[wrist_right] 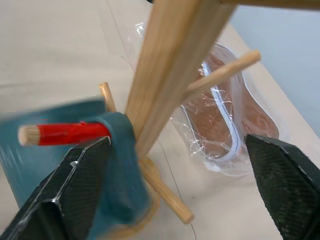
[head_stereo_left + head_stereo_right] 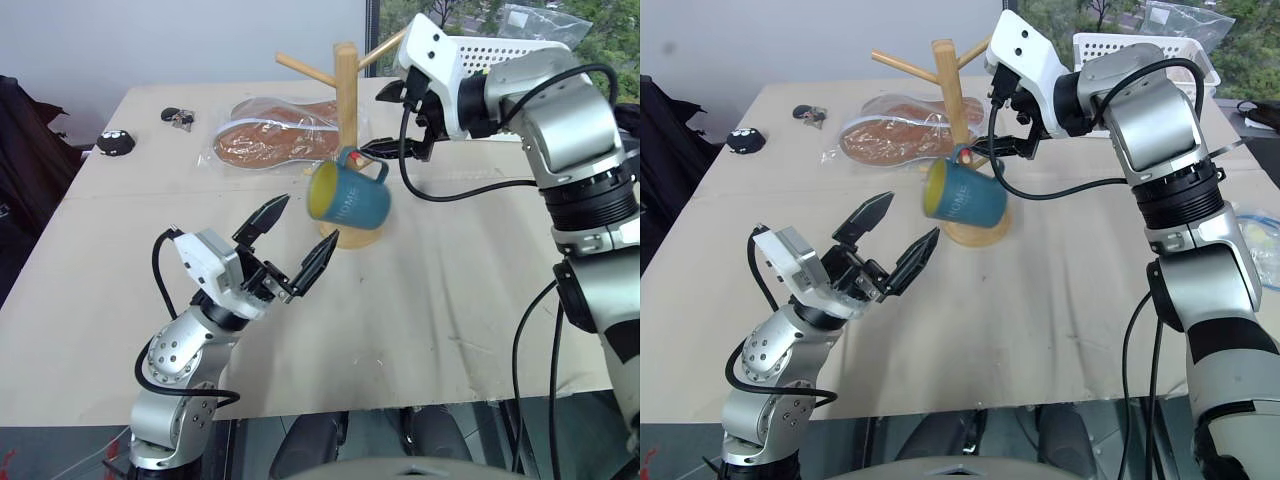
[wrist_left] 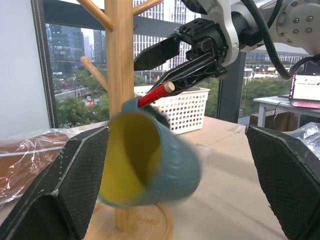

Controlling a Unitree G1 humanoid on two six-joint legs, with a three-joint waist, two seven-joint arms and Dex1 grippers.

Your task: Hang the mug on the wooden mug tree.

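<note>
- While the mug (image 2: 349, 194) hangs by its loop handle on the red-tipped peg (image 3: 156, 93) of the wooden mug tree (image 2: 346, 90), its yellow inside faces the left gripper and it tilts away from the post.
- Just behind the handle, the right gripper (image 2: 395, 150) has its two black fingers spread apart, both on the same side of the red peg, with nothing clamped between them.
- Nearer the table's front edge, the left gripper (image 2: 292, 238) hovers above the table (image 2: 420, 300) with its fingers wide apart and empty, pointing toward the mug.
- Behind the tree's round base lies a plastic bag (image 2: 270, 135) holding brown insoles.
- A white perforated basket (image 2: 1160, 50) stands at the table's far right, and small dark items (image 2: 115, 143) lie at the far left.
</note>
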